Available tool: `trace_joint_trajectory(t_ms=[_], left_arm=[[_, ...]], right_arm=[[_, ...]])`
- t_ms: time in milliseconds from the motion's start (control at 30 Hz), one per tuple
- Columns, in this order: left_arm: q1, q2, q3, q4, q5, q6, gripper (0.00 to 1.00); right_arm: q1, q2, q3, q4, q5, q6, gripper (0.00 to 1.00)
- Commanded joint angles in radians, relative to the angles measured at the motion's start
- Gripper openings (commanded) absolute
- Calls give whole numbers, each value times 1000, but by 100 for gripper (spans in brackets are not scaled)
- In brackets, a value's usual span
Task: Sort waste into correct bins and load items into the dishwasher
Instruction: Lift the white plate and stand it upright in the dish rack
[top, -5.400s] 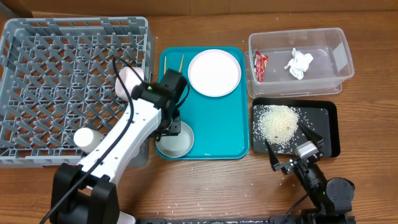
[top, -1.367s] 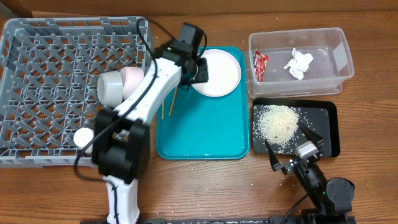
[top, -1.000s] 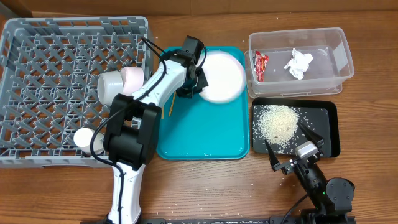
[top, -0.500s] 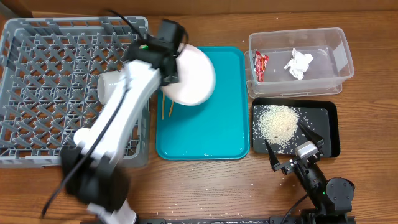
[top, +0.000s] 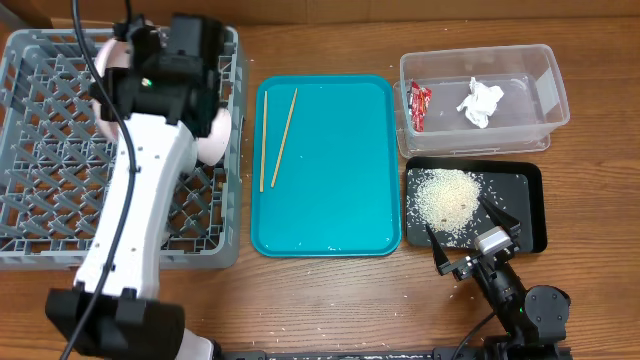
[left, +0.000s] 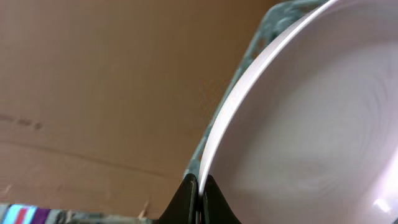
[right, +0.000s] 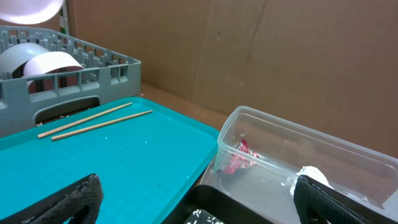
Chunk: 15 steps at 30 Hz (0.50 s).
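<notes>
Now: left gripper (left: 199, 194) pinched tight on rim of plate (left: 311, 124) — over rack (top: 50, 150). Right gripper (top: 465, 230) spread wide, empty — by black tray (top: 525, 190). Chopsticks (top: 275, 140) on teal tray (top: 340, 180).

The surface (top: 330, 300) is viewed from straight above. The plate (left: 311, 124) is framed closely at the left wrist. The teal tray (right: 124, 155) is shared by overhead and low right-wrist views.

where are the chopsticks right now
In the overhead view, the two chopsticks lie at the left of the teal tray, beside the grey dish rack.
</notes>
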<state>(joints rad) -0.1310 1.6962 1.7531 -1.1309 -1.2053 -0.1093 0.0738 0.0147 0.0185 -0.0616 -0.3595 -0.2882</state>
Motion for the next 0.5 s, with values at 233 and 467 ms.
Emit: trace_joint_trajectory(t_ms=[233, 467], left_arm=[[145, 147, -16, 59, -25, 2, 4], [146, 228, -16, 85, 51, 28, 4]], right_arm=[[4, -8, -10, 7, -1, 3, 100], [4, -8, -10, 7, -1, 3, 100]])
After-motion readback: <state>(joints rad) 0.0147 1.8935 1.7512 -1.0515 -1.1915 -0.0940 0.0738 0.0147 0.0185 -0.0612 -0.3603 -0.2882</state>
